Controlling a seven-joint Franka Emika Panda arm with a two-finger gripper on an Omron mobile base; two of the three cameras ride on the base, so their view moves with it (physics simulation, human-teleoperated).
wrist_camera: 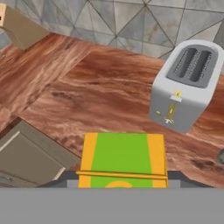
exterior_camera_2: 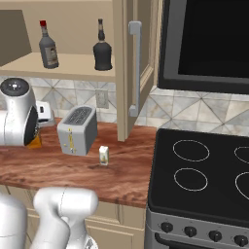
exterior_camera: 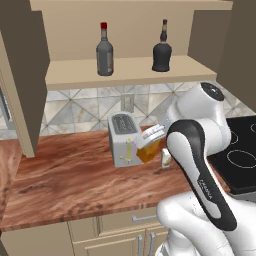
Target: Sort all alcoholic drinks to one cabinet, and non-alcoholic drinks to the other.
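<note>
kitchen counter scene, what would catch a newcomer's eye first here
Probably the two bottles on the open cabinet shelf: a grey bottle with a red cap and a squat black bottle to its right. Next, the orange and green carton held between the fingers above the wooden counter, beside the grey toaster. A small white carton stands on the counter by the stove.

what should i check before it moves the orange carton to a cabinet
1. Orange-yellow carton between the gripper fingers: ok, appears held above the counter.
2. Both bottles on the wider cabinet's shelf, grey bottle and black bottle upright: ok.
3. Small white carton on the counter, upright beside the toaster: ok.
4. Narrower cabinet door open: ok.
5. Narrower cabinet's shelf free: cannot tell.
6. Toaster close to the carton's path: not ok, take care.
</note>
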